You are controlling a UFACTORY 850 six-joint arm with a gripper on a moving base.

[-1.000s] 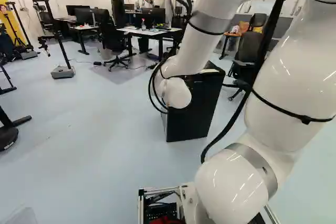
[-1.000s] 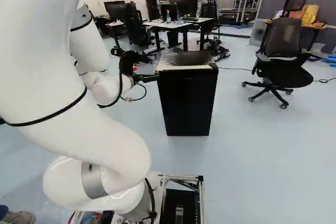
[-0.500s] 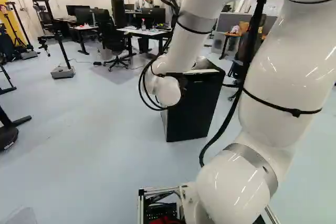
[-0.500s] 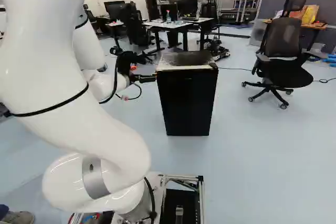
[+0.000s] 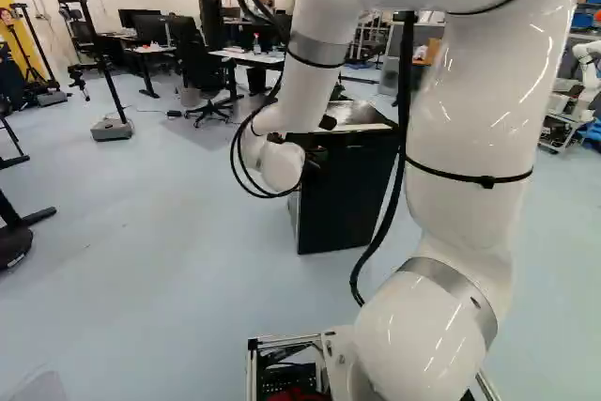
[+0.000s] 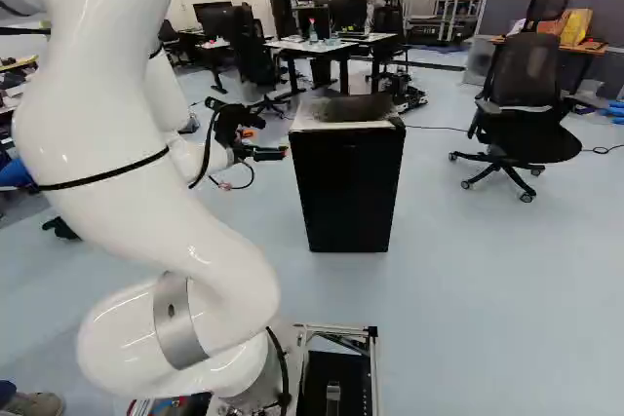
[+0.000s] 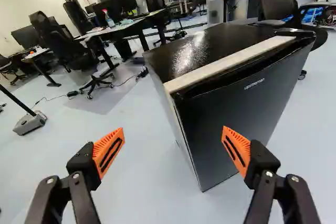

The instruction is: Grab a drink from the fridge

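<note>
My gripper (image 6: 278, 154) is just left of the black fridge (image 6: 348, 187) in the right base view, near its upper front edge. In the wrist view the gripper (image 7: 173, 150) stands wide open, its orange pads far apart with nothing gripped. Ahead of it is the fridge (image 7: 236, 116), its door shut, with the near side edge lying between the two fingers' lines. A pale strip runs along the front of its dark top. In the left base view the arm's wrist partly covers the fridge (image 5: 347, 196). No drink shows.
An office chair (image 6: 526, 109) stands right of the fridge in the right base view. Behind are desks (image 6: 314, 47) and more chairs. A stand with a grey foot (image 5: 112, 130) is at the left of the left base view. Another robot (image 5: 588, 68) stands at the far right there.
My arm has swung leftward in the left base view, and the gripper has drawn a little away from the fridge's upper left edge. The base and the fridge have not moved.
</note>
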